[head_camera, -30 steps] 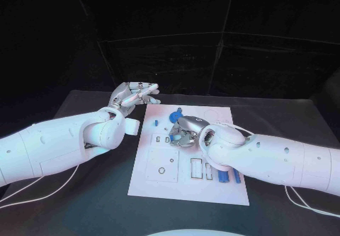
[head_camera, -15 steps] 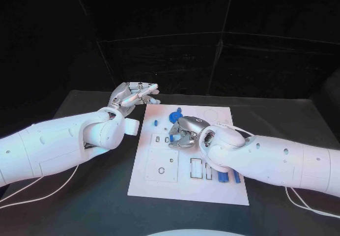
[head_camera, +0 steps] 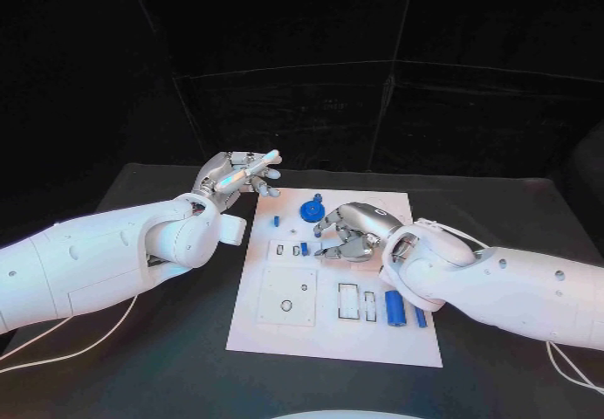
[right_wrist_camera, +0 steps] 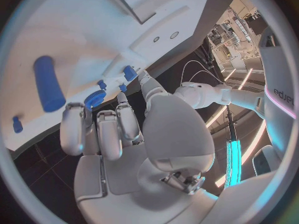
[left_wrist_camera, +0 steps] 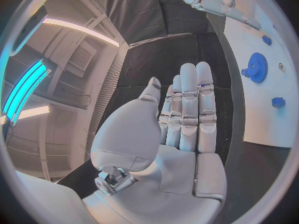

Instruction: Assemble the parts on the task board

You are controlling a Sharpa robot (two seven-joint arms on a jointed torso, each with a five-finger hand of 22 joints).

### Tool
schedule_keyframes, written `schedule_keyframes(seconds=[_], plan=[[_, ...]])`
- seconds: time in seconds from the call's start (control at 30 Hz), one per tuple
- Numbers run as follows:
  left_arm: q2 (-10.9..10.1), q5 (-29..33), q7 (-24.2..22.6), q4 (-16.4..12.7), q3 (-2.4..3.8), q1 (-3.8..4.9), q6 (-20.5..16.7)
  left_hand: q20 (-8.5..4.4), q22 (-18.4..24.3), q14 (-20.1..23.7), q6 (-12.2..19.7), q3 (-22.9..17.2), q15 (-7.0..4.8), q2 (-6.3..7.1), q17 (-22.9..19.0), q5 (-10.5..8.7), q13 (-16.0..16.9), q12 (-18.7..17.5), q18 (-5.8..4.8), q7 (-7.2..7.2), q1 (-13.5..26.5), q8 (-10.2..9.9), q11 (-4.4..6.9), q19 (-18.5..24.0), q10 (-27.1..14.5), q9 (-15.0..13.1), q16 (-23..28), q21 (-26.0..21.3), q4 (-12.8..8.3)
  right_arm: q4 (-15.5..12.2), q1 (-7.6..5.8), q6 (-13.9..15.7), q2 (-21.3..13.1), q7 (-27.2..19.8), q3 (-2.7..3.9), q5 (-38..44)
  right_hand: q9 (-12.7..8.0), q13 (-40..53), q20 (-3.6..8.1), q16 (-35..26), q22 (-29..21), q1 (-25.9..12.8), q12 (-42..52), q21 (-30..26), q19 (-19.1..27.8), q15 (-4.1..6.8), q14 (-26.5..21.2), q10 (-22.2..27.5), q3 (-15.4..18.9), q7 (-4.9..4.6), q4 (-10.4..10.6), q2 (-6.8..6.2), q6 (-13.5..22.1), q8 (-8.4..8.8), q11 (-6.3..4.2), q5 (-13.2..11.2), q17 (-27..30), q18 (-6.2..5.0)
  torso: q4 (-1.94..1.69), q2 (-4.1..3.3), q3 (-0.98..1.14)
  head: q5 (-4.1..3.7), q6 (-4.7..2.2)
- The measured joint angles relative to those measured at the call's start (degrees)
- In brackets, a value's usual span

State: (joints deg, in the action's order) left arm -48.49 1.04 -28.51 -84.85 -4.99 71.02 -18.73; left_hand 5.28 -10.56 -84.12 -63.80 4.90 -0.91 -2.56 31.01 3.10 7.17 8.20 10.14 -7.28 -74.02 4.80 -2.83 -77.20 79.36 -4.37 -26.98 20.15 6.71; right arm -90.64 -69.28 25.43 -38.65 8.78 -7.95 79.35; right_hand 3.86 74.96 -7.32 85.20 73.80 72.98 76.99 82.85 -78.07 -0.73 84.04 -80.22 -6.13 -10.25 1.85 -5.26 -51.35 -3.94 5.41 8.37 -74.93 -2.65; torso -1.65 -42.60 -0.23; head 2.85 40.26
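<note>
Task board (head_camera: 330, 336) on black table (head_camera: 504, 209), dark room; both robot hands empty, fingers apart

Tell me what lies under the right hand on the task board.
The right hand hovers over the task board; a small blue part shows beside its fingers. The board directly beneath stays covered.

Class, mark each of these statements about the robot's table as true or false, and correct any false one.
1. The left hand holds a blue part. False: it holds nothing, fingers straight, beside the task board.
2. A blue gear lies near the board's far edge. True.
3. The right hand hovers over the board. True.
4. A blue cylinder lies on the bare table. False: it lies on the board.
</note>
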Motion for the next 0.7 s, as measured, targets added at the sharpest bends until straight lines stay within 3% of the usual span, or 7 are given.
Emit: schedule_keyframes(seconds=[0.13, 0.2, 0.23, 0.3, 0.4, 0.53, 0.7], plan=[[-0.44, -4.85, 5.96, 0.61, 0.0, 0.41, 3.12, -1.94, -5.08, 0.19, -0.9, 1.62, -2.01, -0.18, 29.44, 0.78, 6.65, 7.49, 0.0, 1.68, 2.48, 3.56, 1.2, -2.73, 1.24, -2.35, -34.05, 7.11, 2.36, -1.82, -1.29, 0.11, -4.12, -6.28, 1.12, -4.75, 0.21, -0.35, 0.07, -0.84, -2.95, 1.45, -2.36, -1.57, 2.33, 0.0, 0.0, 2.43, 0.88, 0.19, -0.36, 0.81, -0.2, -0.54, -0.32, 1.34, 0.0, -0.94, 0.01, 0.11, 0.03, 0.09, -0.09], [-0.44, -7.66, 9.18, 0.92, 0.0, 0.76, 4.77, -2.32, -9.11, 0.14, -1.21, 1.99, -2.18, -0.38, 38.81, 0.04, 10.14, 11.42, 0.0, 2.0, 2.8, 5.27, 1.66, -3.11, 0.78, -3.56, -43.94, 11.48, 2.72, -2.45, -1.93, 0.07, -5.83, -8.56, 1.44, -7.61, 0.21, -1.01, 0.16, -0.84, -3.57, 1.86, -3.3, -1.86, 2.63, 0.0, 0.0, 3.27, 1.15, 0.22, -0.33, 1.22, -0.22, -0.54, -0.41, 1.83, 0.0, -0.93, 0.04, 0.21, 0.07, 0.26, -0.01], [-0.44, -9.71, 11.45, 1.12, -0.02, 1.13, 5.9, -2.74, -14.62, 0.08, -1.04, 2.23, -2.56, -0.38, 41.87, 0.09, 13.46, 15.11, -0.29, 2.58, 2.8, 6.78, 2.12, -3.53, 0.22, -4.78, -48.72, 16.87, 2.96, -2.9, -2.38, 0.0, -7.0, -9.8, 1.55, -9.62, 0.21, -1.21, 0.16, -0.84, -3.69, 1.91, -3.47, -1.87, 2.63, 0.0, 0.0, 3.37, 1.28, 0.22, -0.46, 1.28, -0.22, -0.54, -0.51, 1.98, 0.0, -0.93, 0.09, 0.32, 0.1, 0.31, 0.11], [-0.41, -13.07, 15.09, 1.33, -0.04, 1.87, 7.62, -3.02, -31.52, -0.14, 0.4, 2.85, -2.89, -0.51, 43.69, 0.23, 22.91, 25.23, -2.66, 3.12, 2.98, 11.26, 2.55, -3.81, -4.48, -8.56, -57.12, 32.43, 3.58, -3.39, -3.19, -0.17, -8.82, -11.37, 1.69, -12.63, 0.21, -1.47, 0.16, -1.07, -3.87, 2.31, -3.57, -1.87, 2.63, 0.0, 0.0, 3.37, 1.35, 0.22, -0.52, 1.68, -0.22, -0.88, -0.5, 2.41, 0.0, -0.93, 0.15, 0.51, 0.14, 0.4, 0.19], [-0.18, -19.05, 21.7, 1.54, -0.01, 3.29, 10.76, -3.39, -43.88, -0.06, 2.59, 3.58, -3.01, -0.54, 43.95, 0.23, 31.87, 34.55, -3.55, 3.35, 3.84, 14.6, 2.98, -5.23, -6.17, -11.82, -60.58, 43.21, 4.51, -3.62, -4.67, -0.47, -11.27, -13.07, 1.91, -17.15, 0.21, -1.55, 0.16, -1.2, -3.95, 2.44, -3.57, -2.11, 2.63, 0.0, 0.0, 3.36, 1.5, 0.22, -0.68, 1.8, -0.22, -0.88, -0.5, 2.71, 0.01, -0.93, 0.19, 0.79, 0.24, 0.56, 0.3], [0.76, -26.64, 30.73, 1.8, 0.02, 4.91, 15.31, -3.3, -53.13, -0.08, 5.05, 4.52, -3.03, -1.52, 43.94, 0.23, 36.46, 39.32, -4.45, 3.15, 4.83, 17.66, 3.03, -6.55, -8.26, -15.03, -62.45, 50.69, 6.51, -3.42, -5.89, -0.85, -13.03, -14.24, 2.02, -21.61, 0.21, -1.59, 0.16, -1.2, -3.99, 2.67, -3.57, -2.13, 2.63, 0.0, 0.0, 3.36, 1.67, 0.22, -0.84, 2.04, -0.22, -0.88, -0.5, 3.15, 0.01, -0.93, 0.28, 1.32, 0.42, 0.74, 0.55], [3.2, -34.75, 40.7, 2.69, -0.51, 6.66, 20.39, -3.31, -57.05, -0.13, 6.18, 6.02, -3.08, -2.14, 43.94, 0.23, 40.48, 43.48, -5.36, 3.41, 6.37, 19.95, 3.13, -6.56, -8.35, -17.34, -62.85, 53.79, 8.85, -2.33, -6.52, -1.37, -13.64, -14.86, 2.02, -24.87, 0.2, -1.75, 0.37, -1.51, -4.23, 2.89, -3.57, -2.13, 2.83, 0.0, 0.0, 3.48, 1.81, 0.42, -0.69, 2.26, -0.43, -0.88, -0.62, 3.36, 0.01, -0.92, 0.38, 1.94, 0.66, 1.01, 0.98]])
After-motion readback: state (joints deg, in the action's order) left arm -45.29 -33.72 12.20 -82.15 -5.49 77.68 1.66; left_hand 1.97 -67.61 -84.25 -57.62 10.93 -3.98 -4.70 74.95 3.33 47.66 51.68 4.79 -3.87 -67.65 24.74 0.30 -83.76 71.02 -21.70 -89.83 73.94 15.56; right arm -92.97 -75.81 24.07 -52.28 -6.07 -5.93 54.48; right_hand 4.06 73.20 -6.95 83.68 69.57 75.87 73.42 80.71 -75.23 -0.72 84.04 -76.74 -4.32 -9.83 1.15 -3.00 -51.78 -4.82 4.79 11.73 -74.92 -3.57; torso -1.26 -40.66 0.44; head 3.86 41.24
